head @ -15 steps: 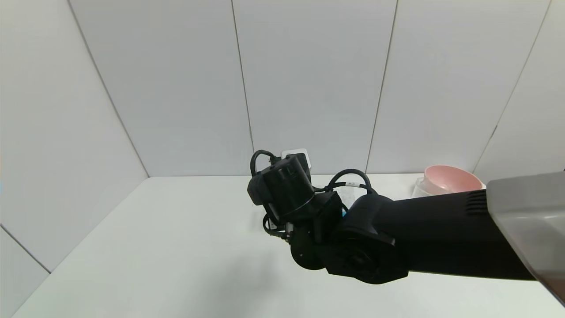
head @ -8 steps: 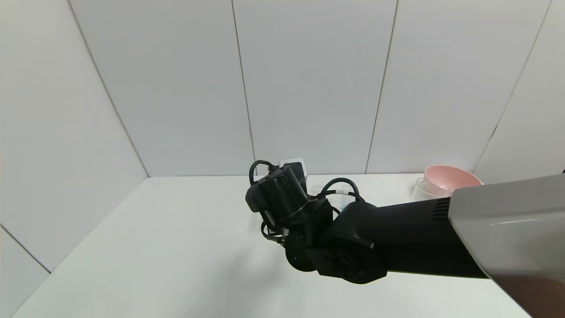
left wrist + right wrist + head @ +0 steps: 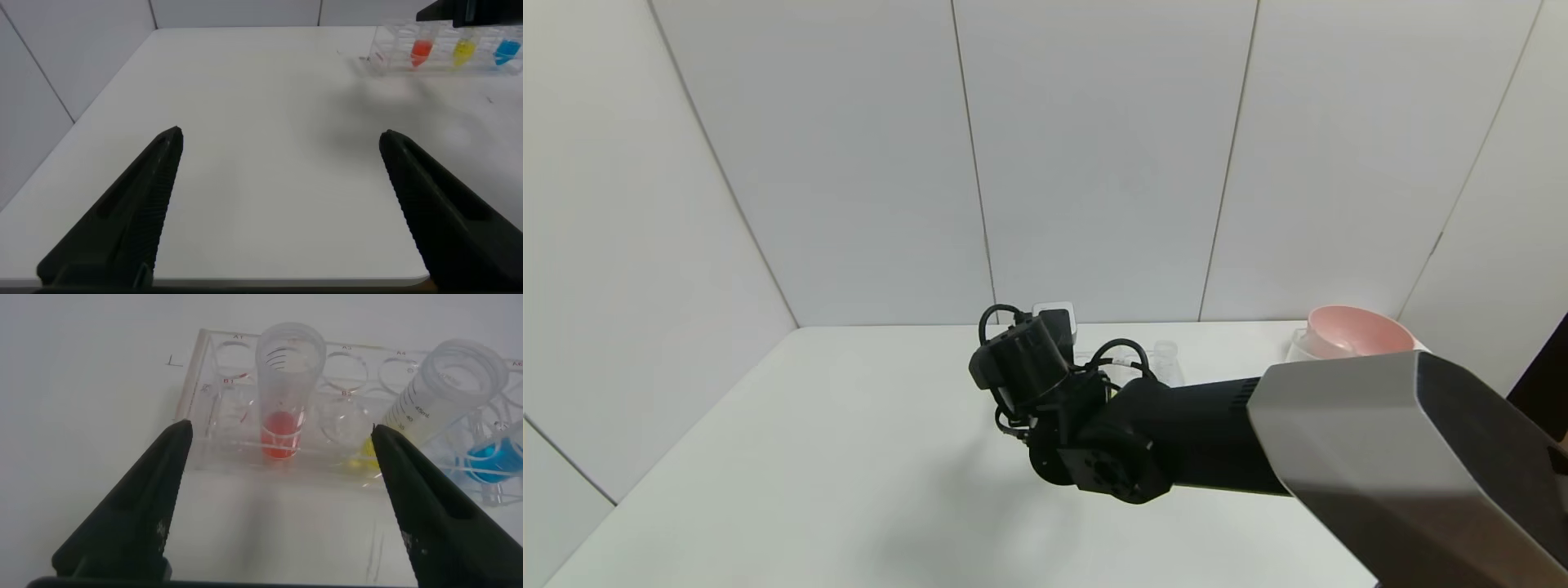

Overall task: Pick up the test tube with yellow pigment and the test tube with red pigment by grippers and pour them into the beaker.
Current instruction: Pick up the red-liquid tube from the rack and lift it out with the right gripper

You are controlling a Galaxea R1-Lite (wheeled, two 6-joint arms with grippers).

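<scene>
In the head view, the right gripper (image 3: 1054,322) is seen reaching over the white bench (image 3: 809,457) beside the beaker (image 3: 1166,359).

In the left wrist view, the left gripper (image 3: 282,204) is spread wide, holding nothing.

In the right wrist view, the right gripper's fingers (image 3: 139,514) are parted wide around the upright test tube with red pigment (image 3: 284,400), clear with orange-red liquid, standing in a clear rack (image 3: 225,416); the test tube with yellow pigment (image 3: 425,400) leans alongside.

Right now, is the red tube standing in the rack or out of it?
In the rack. The red tube stands upright in a hole of the clear rack, red liquid at its bottom, between the right gripper's open jaws, untouched.
</scene>
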